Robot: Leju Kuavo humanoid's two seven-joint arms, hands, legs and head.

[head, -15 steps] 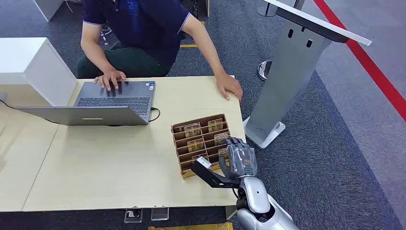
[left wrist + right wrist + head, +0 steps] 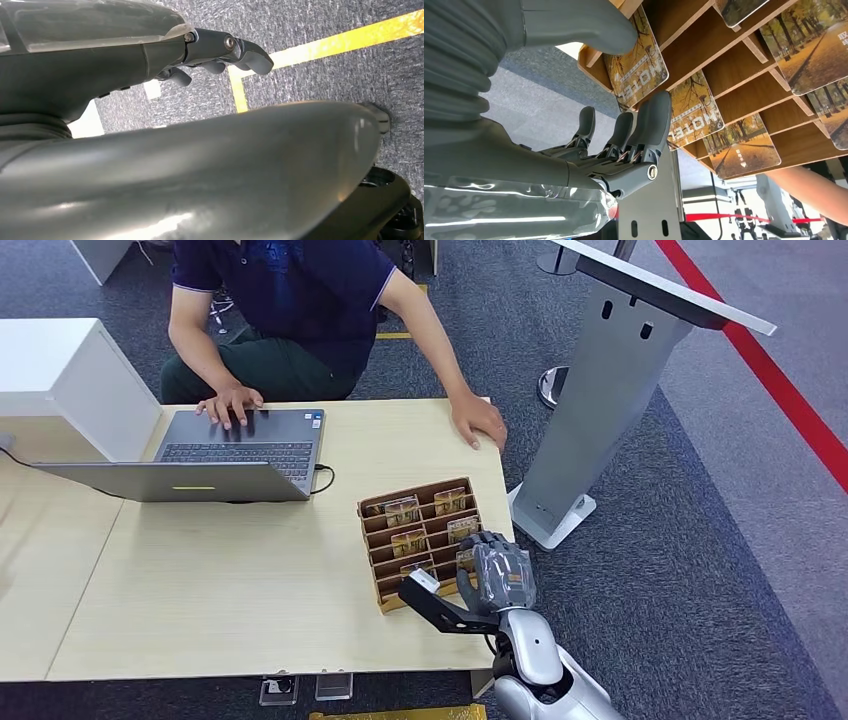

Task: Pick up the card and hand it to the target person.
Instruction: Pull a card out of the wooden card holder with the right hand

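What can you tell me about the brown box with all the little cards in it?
The card holder looks like brown wood, with stepped rows of slots. Several slots hold cards printed with autumn trees. It sits on the light table near its right edge. The right hand is at its near right corner, thumb and fingers around one card.

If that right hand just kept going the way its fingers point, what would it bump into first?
Most likely the hotel card in the near corner slot of the wooden card rack. The right hand has its thumb on one side of that card and its fingers on the other; whether they touch it yet is unclear.
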